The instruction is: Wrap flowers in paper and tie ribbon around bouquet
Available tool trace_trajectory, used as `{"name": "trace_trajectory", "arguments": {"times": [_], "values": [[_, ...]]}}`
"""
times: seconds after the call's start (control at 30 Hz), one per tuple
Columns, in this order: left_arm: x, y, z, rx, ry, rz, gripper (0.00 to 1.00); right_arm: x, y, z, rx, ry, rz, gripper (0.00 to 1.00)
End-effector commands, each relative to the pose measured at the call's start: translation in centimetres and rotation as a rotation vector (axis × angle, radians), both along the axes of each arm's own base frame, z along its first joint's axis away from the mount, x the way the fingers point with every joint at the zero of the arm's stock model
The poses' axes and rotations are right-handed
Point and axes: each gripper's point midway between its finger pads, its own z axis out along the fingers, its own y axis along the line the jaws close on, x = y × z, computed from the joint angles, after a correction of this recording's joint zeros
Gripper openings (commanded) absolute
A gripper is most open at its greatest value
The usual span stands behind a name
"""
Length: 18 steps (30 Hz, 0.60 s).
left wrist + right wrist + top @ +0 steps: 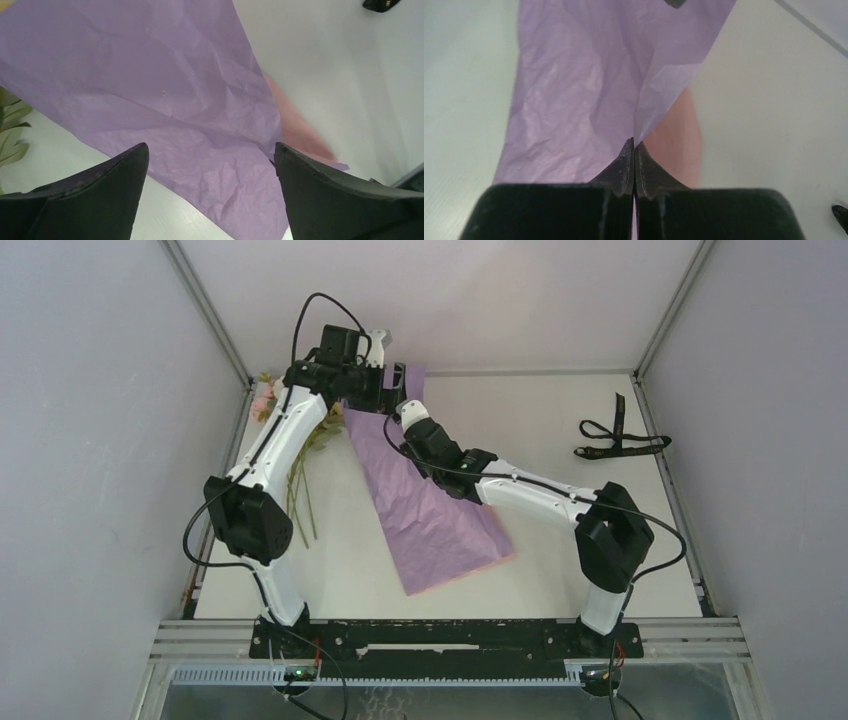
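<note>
Left pincer (210, 150) of mine is wide open and has nothing between its fingers. It hangs over the far end of the paper (430, 510). In its own view I see the lilac sheet (150, 75) below the two black fingertips, but I cannot tell if they touch it. In the top view this pincer (395, 380) is at the far side of the table (560, 410), a little left of the middle.

My right pincer (633, 142) is closed, and a fold of the paper (574, 75) is pinched between its tips. From this fold the sheet is pulled up in a ridge, and the pink face shows just right of the fingers. From above, the right pincer (405, 415) is just beside the left one, on its near side, over the far part of the sheet.

The paper lies diagonally, lilac face up, from the far middle of the table toward the near middle. A thin pink edge shows at its near right corner.

The flowers (268, 400) lie to the left of the paper and are not wrapped. The blooms are at the far left corner, the stems point to the near side, and my left arm partly hides them. Some green leaves (10, 125) show at the left edge of the left wrist view.

The ribbon (620, 440) lies looped at the far right of the table, well apart from the paper.
</note>
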Motion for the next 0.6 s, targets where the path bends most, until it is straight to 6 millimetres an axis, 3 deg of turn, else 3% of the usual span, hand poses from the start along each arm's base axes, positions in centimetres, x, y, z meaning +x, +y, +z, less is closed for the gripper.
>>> {"name": "trace_trajectory", "arguments": {"times": [0.0, 0.1, 0.2, 0.43, 0.57], "values": [[-0.4, -2.2, -0.6, 0.036, -0.025, -0.030, 1.00, -0.2, 2.6, 2.0, -0.017, -0.081, 0.049, 0.00], [0.2, -1.3, -3.5, 0.144, 0.008, 0.010, 1.00, -0.4, 3.1, 2.2, -0.022, -0.096, 0.050, 0.00], [0.3, -1.5, -4.8, 0.168, 0.033, 0.007, 1.00, -0.6, 3.4, 2.1, -0.028, -0.105, 0.049, 0.00], [1.3, -2.5, -3.7, 0.043, 0.042, 0.059, 1.00, -1.4, 3.7, 2.9, 0.023, -0.106, 0.063, 0.00], [0.1, -2.9, -5.4, 0.077, 0.091, 0.049, 1.00, -1.4, 3.8, 3.0, 0.034, -0.105, 0.064, 0.00]]}}
